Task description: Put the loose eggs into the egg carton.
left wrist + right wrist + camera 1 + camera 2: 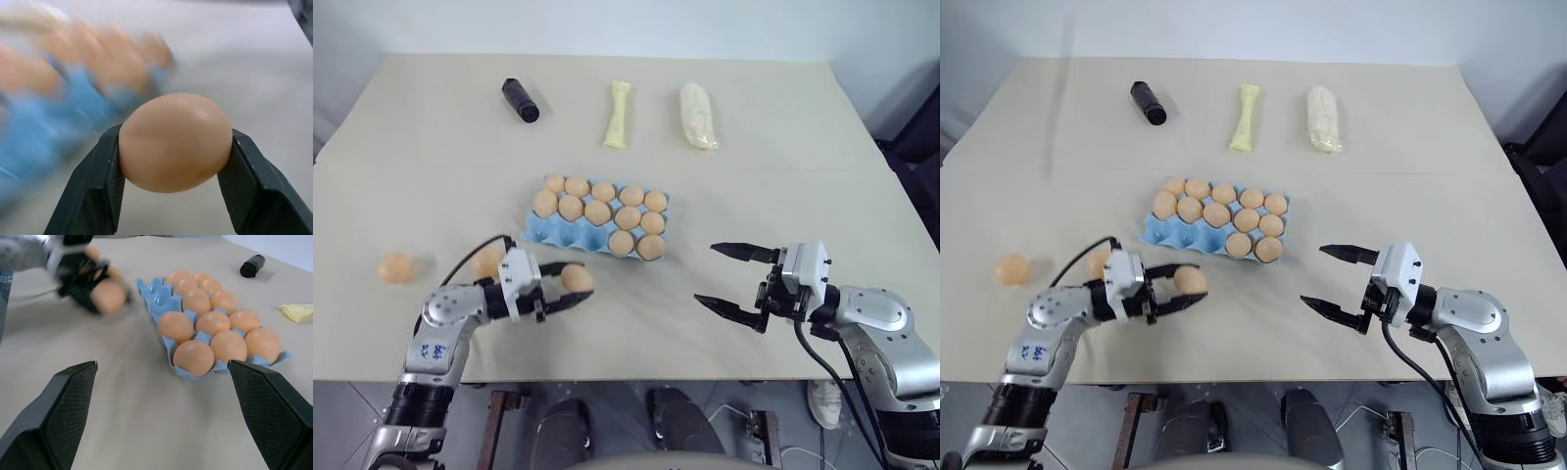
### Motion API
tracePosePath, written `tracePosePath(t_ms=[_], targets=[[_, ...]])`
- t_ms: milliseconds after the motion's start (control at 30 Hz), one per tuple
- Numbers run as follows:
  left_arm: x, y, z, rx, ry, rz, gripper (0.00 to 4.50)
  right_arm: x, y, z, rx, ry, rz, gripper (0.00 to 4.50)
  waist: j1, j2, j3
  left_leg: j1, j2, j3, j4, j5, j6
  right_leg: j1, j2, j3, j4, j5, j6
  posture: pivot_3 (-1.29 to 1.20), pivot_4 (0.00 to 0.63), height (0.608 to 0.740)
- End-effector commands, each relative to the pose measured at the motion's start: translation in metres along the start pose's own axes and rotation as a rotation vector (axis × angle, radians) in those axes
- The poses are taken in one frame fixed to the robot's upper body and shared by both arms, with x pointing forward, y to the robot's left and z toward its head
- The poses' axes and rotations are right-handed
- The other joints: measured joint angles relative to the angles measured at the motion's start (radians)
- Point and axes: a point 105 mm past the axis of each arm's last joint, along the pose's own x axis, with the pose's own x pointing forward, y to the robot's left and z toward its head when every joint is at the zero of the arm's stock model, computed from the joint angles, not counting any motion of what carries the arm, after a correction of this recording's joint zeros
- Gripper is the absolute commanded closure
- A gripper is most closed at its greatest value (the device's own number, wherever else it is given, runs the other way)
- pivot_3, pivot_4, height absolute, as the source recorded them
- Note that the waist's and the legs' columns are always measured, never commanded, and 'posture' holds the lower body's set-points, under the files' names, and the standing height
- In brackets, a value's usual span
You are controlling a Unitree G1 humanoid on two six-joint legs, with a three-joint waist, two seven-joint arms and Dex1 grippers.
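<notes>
My left gripper (pixel 574 285) is shut on a light orange egg (pixel 174 142), held just above the table in front of the carton's near left corner. The light blue egg carton (pixel 541 232) lies mid-table, with several eggs in its cups and empty cups at its near left. Two loose eggs rest on the table to the left: one (pixel 395 268) far left, the other (pixel 486 261) just behind my left forearm. My right gripper (pixel 707 274) stands open to the right of the carton with nothing between its fingers (pixel 63 406).
At the back of the table lie a black cylinder (pixel 520 100), a pale yellow elongated packet (pixel 619 115) and a whitish bag (pixel 697 116). The table's front edge (pixel 636 379) runs just below both grippers.
</notes>
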Motion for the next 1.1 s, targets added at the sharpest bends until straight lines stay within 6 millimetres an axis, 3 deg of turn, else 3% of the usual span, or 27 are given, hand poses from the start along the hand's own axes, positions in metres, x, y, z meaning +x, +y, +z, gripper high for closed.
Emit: tracePosePath(t_ms=[33,167,433,467,633,667,867,1000,1100], targets=[[0.015,0.017,0.026,0.045,-0.063,0.028,2.2,0.003,0.001,0.01,-0.033,-0.028,0.015,0.0,0.009,0.0,0.0,0.0,-0.002,0.0,0.0,0.001,0.001,0.0,0.001,0.0,0.0,0.001,0.001,0.0,0.15,0.74],[0.028,0.031,0.02,0.057,-0.038,0.044,2.2,0.007,0.009,0.015,-0.023,-0.041,0.056,0.0,0.01,0.0,0.0,0.0,-0.004,0.002,0.0,0.001,0.003,0.0,0.0,0.003,-0.001,0.002,0.004,0.0,0.15,0.74],[0.033,0.037,0.011,0.07,-0.045,0.061,2.2,0.01,0.012,0.017,-0.021,-0.046,0.041,0.0,0.014,0.0,0.0,0.0,-0.003,0.002,0.001,0.001,0.003,-0.001,0.0,0.003,-0.001,0.002,0.004,0.0,0.15,0.74],[0.033,0.038,0.012,0.07,-0.051,0.071,1.52,0.01,0.012,0.016,-0.021,-0.047,0.038,0.0,0.015,0.0,0.0,0.0,-0.003,0.003,0.001,0.001,0.003,-0.001,0.0,0.003,-0.001,0.002,0.004,0.0,0.15,0.74],[0.026,0.042,0.01,0.105,-0.027,0.1,0.1,0.013,0.01,0.018,-0.026,-0.055,0.042,0.0,0.013,0.0,0.0,0.0,-0.003,0.003,0.001,0.001,0.003,-0.001,0.0,0.003,0.0,0.002,0.004,0.0,0.15,0.74],[0.024,0.042,0.009,0.106,-0.025,0.102,0.02,0.013,0.01,0.018,-0.027,-0.056,0.045,0.0,0.012,0.0,0.0,0.0,-0.003,0.003,0.001,0.001,0.003,-0.001,0.0,0.003,0.0,0.002,0.004,0.0,0.15,0.74],[-0.014,0.033,0.026,0.153,-0.03,0.107,0.02,0.024,0.01,0.022,-0.028,-0.082,0.12,0.0,0.008,0.0,0.0,0.0,-0.001,0.003,0.001,0.001,0.003,-0.001,-0.001,0.004,0.0,0.002,0.004,0.0,0.15,0.74],[-0.045,0.033,0.05,0.234,-0.021,0.201,0.02,0.031,0.014,0.027,-0.028,-0.113,0.178,0.0,0.01,0.0,0.0,0.0,0.001,0.002,0.0,0.001,0.002,-0.001,-0.003,0.003,0.0,0.002,0.003,0.0,0.15,0.74],[-0.079,0.038,0.056,0.221,0.004,0.344,0.02,0.037,0.016,0.029,-0.03,-0.137,0.209,0.0,0.01,0.0,0.0,0.0,0.0,0.002,0.0,0.001,0.002,0.0,-0.004,0.003,-0.001,0.002,0.003,0.0,0.15,0.74]])
